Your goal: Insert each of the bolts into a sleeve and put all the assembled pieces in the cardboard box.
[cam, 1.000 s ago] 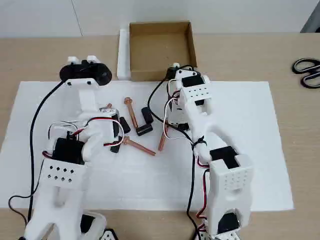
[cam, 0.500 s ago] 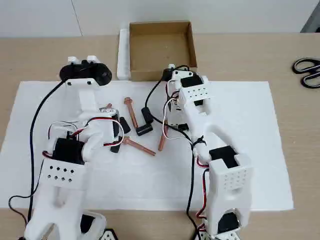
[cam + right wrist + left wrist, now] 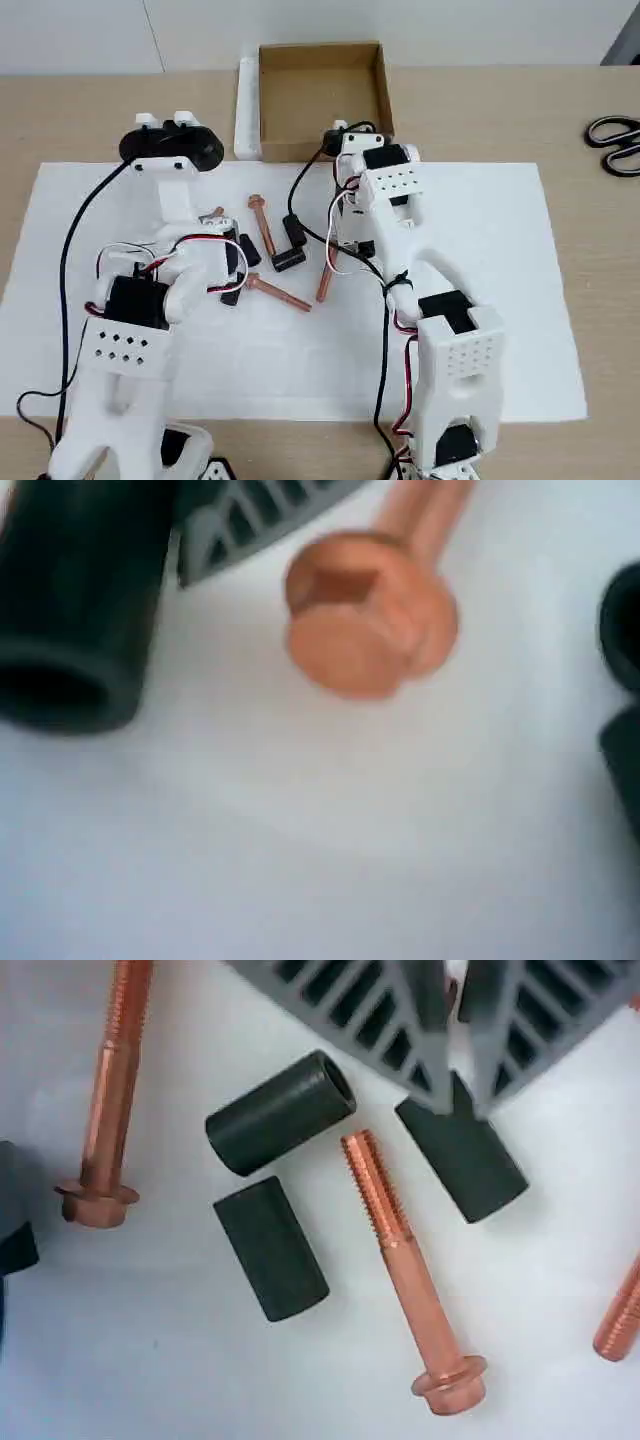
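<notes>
Where white paper (image 3: 500, 300) lies, threaded copper bolts (image 3: 405, 1260), matte cylindrical sleeves (image 3: 270, 1248)

bolts (image 3: 264, 224) beside sleeves (image 3: 290, 258), on sheet (image 3: 500, 230) — box (image 3: 320, 100) behind

High cam overhead, looks down, wrist cams v. close over white sheet (image 3: 500, 230), all share bolts (image 3: 262, 225)
</notes>
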You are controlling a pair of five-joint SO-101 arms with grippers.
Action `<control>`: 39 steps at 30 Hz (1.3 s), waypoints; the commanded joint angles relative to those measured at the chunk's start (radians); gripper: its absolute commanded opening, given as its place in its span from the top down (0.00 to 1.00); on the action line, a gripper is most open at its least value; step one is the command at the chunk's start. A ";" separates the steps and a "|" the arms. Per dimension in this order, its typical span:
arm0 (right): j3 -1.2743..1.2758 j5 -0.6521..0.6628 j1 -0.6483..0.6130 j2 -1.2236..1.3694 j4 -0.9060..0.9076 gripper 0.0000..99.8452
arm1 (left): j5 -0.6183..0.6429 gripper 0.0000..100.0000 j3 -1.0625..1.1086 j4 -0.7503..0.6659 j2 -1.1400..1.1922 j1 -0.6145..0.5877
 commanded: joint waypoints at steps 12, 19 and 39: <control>-0.048 0.012 -0.004 -0.099 -0.031 0.76 | -0.006 0.99 -0.010 -0.021 -0.009 0.008; -0.048 0.009 -0.005 -0.099 -0.093 0.76 | -0.006 0.99 -0.010 -0.021 -0.009 0.008; -0.048 -0.031 -0.028 0.012 -0.079 0.77 | -0.006 0.99 -0.010 -0.017 -0.009 0.008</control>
